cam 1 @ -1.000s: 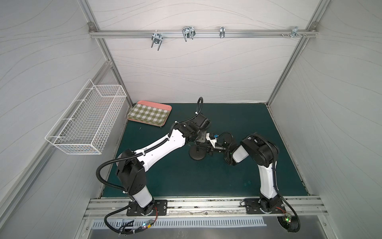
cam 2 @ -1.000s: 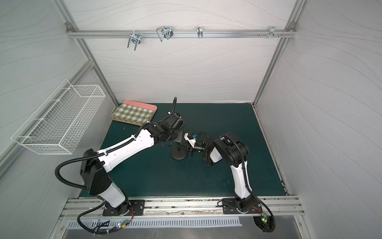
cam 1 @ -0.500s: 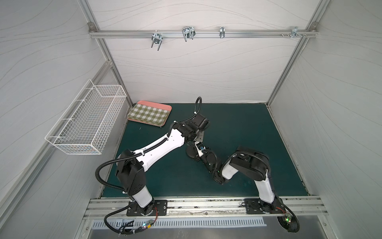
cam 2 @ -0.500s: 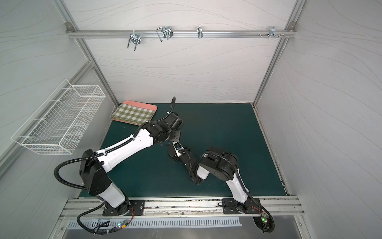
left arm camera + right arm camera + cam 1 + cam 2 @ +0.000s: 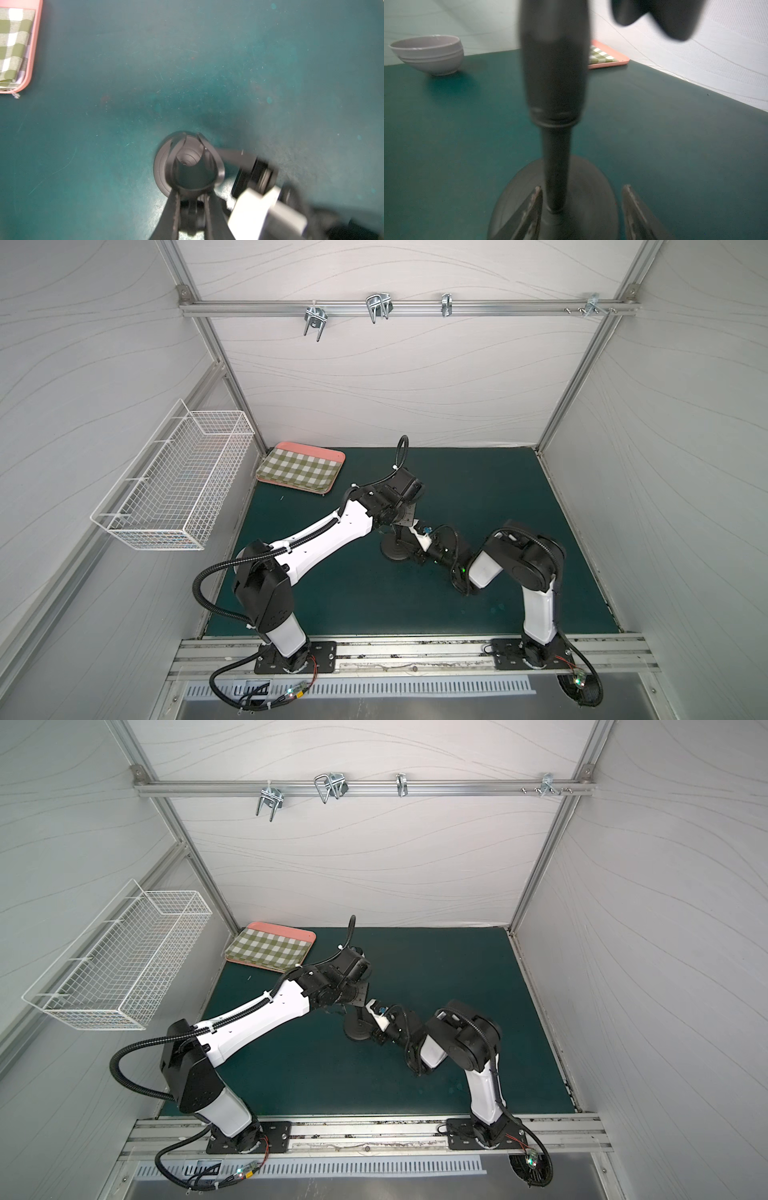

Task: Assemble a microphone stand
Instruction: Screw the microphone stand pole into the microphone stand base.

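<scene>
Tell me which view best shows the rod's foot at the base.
Right wrist: close up, the rod stands upright in the base centre. Left wrist looks down through the clip, hiding the rod. Both top views show the base small and partly hidden.

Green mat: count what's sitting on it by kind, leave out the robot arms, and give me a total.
Microphone stand: 1
Tray: 1
Checked cloth: 1
Stack of bowls: 1, seen only in the right wrist view; how many bowls are nested is unclear
Total: 4
</scene>
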`<action>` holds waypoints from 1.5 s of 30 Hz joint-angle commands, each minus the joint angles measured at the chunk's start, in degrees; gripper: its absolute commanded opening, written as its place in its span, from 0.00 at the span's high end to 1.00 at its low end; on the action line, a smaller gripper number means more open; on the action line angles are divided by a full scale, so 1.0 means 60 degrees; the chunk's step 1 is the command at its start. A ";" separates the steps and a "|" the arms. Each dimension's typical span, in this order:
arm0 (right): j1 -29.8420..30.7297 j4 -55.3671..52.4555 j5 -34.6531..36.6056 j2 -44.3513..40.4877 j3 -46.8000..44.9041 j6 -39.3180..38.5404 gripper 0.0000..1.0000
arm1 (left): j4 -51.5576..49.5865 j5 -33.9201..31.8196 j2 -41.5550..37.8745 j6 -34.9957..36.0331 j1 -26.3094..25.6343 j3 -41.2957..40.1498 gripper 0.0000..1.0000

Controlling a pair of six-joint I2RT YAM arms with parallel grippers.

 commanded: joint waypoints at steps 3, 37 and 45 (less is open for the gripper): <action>-0.1422 0.0243 -0.6301 0.0411 0.1240 0.2015 0.43 | 0.0100 0.0625 0.0201 -0.0178 -0.0093 -0.0103 0.97; 0.3323 0.0260 0.6493 0.0920 0.0887 -0.3061 0.99 | 0.0087 0.0679 0.0160 -0.0302 -0.0079 -0.0232 0.97; 0.3480 0.0245 0.5309 0.0920 0.0812 -0.2513 0.59 | 0.0148 0.0638 0.0068 -0.0291 -0.0086 -0.0338 0.97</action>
